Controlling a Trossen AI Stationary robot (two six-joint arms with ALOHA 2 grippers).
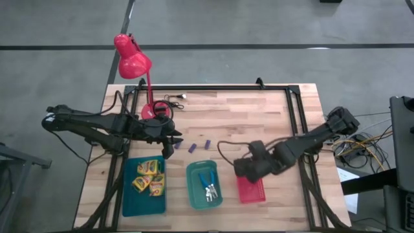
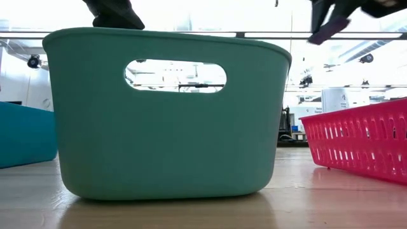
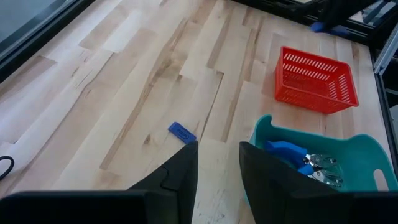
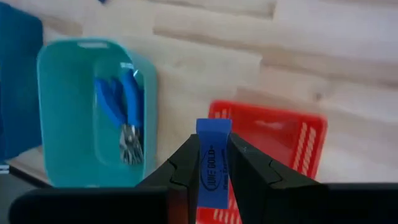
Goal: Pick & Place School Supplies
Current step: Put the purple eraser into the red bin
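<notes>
The right pincer [image 4: 214, 163] is clamped on a small purple block [image 4: 213, 163], holding it above the red tray [image 1: 251, 189] at the lower right of centre in the high view. The left pincer [image 3: 219, 163] hangs with its fingers apart and nothing between them, above the table [image 1: 259, 116] left of centre. Three more purple blocks [image 1: 193, 147] lie on the bare wood at mid-frame. The scissor tools [image 1: 208, 186] sit in the green tray [image 1: 192, 188], and the crayon boxes [image 1: 148, 176] in the teal tray [image 1: 129, 200] at lower left.
</notes>
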